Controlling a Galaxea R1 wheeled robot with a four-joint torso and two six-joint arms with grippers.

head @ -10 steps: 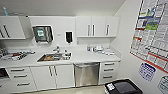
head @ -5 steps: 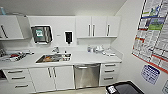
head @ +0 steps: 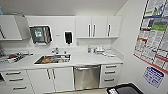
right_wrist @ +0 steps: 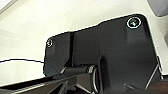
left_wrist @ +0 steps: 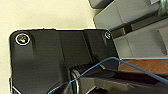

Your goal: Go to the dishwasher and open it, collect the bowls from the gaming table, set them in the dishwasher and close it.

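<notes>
- Right ahead, the dishwasher (head: 86,77) sits shut under the counter (head: 82,59), beside the sink (head: 53,59).
- Both hands: can't tell whether wide or narrow.
- Posters (head: 153,37) line the wall.

No writing can be read anywhere. The printed sheets (head: 153,32) on the right wall carry blocks of text and coloured headings, and the blue sign (head: 153,76) below them has white lettering, all too blurred to make out. The green label (head: 38,33) on the wall dispenser is likewise illegible.
</notes>
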